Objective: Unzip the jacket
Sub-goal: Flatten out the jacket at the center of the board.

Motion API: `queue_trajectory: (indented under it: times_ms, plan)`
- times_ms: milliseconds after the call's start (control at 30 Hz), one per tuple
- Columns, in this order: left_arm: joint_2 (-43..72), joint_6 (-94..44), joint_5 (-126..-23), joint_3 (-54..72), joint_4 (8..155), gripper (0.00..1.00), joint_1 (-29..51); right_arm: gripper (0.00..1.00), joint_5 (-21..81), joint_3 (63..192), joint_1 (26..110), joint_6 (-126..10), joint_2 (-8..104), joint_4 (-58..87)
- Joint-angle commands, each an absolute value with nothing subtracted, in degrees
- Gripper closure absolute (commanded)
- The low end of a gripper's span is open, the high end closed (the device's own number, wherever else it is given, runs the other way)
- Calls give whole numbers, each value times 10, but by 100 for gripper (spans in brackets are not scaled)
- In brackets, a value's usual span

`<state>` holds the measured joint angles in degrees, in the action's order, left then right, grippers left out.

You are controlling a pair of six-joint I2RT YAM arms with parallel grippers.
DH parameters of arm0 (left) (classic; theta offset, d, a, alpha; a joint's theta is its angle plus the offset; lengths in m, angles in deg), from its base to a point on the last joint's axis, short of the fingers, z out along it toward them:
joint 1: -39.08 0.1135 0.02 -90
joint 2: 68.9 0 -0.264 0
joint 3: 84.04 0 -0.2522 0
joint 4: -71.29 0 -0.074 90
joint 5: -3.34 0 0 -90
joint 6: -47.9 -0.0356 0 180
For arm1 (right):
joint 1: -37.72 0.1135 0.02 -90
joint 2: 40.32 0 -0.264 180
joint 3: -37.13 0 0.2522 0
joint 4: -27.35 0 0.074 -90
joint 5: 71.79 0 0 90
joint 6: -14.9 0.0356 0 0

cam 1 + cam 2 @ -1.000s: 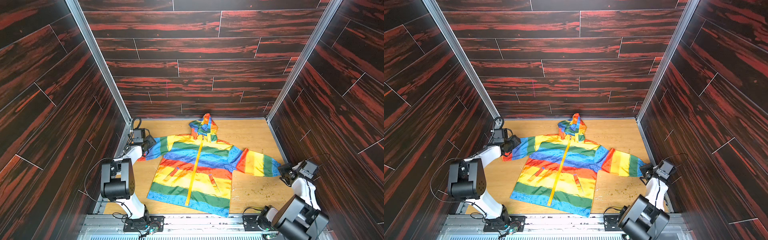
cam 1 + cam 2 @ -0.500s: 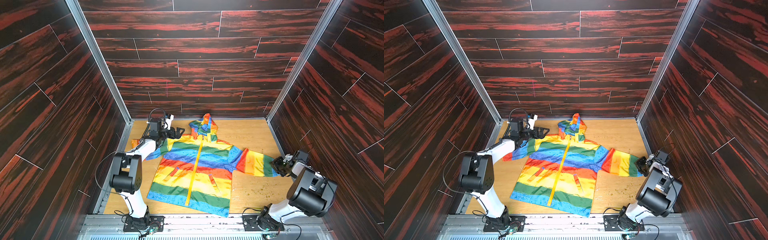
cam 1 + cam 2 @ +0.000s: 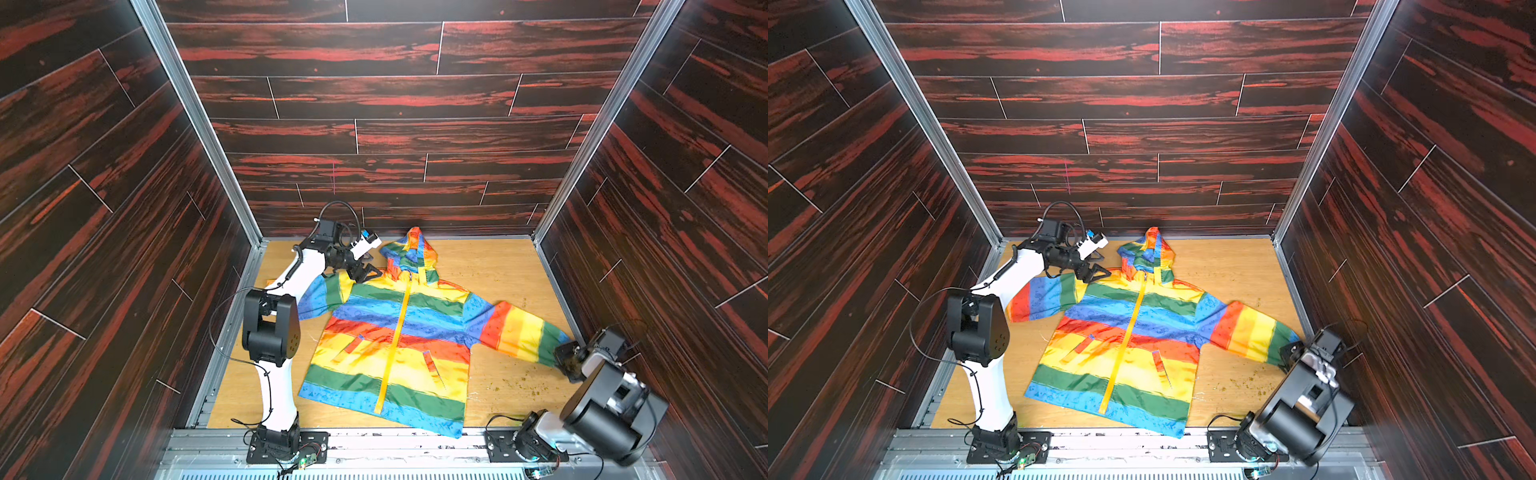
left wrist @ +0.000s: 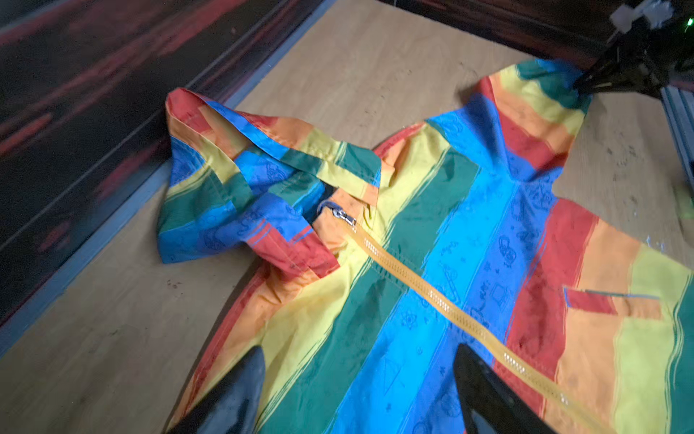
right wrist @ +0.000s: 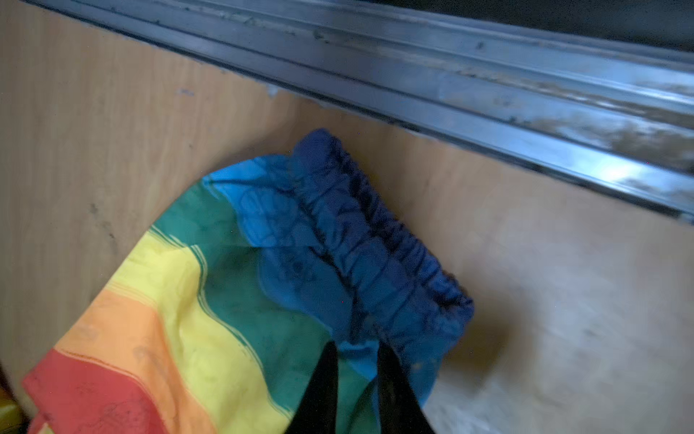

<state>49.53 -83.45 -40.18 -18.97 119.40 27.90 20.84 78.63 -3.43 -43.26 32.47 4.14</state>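
The rainbow-striped jacket [image 3: 419, 320] [image 3: 1158, 320] lies flat on the wooden floor, front up, hood toward the back wall. Its yellow zipper [image 3: 395, 336] [image 4: 424, 289] is closed, and the metal pull [image 4: 345, 217] sits at the collar. My left gripper [image 3: 368, 272] [image 3: 1098, 272] [image 4: 359, 349] hovers open over the jacket's shoulder beside the hood, with nothing between its fingers. My right gripper [image 3: 567, 359] [image 5: 356, 345] is at the end of the outstretched sleeve. Its jaws are slightly apart over the sleeve next to the blue elastic cuff [image 5: 375, 255].
Dark wood-pattern walls enclose the floor [image 3: 478, 266] on three sides. A metal rail [image 3: 374, 446] runs along the front, holding both arm bases. Small crumbs [image 3: 515, 386] are scattered on the floor by the right sleeve. The other sleeve [image 3: 1038, 297] lies under my left arm.
My left arm has swung from the left sleeve end toward the hood and shoulder, with its gripper open. My right arm has shifted its pose while its gripper stays at the right sleeve cuff.
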Motion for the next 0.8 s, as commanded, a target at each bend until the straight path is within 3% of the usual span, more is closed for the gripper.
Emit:
queue_trajectory:
  times_ms: [0, 133, 233, 467, 767]
  plan:
    - [533, -943, -392, -241, 1325, 22, 267, 81, 180, 759, -27, -417, 230, 29]
    - [581, -968, -375, -307, 1375, 41, 257, 78, 263, 731, 8, -431, 119, 64]
    - [609, -991, -394, -344, 1402, 33, 235, 69, 301, 755, 53, -479, 90, 59]
    - [678, -962, -404, -438, 1381, 18, 197, 66, 362, 823, 108, -536, 71, 19]
    - [798, -920, -499, -600, 1344, 13, 165, 67, 372, 866, 206, -551, 85, 1]
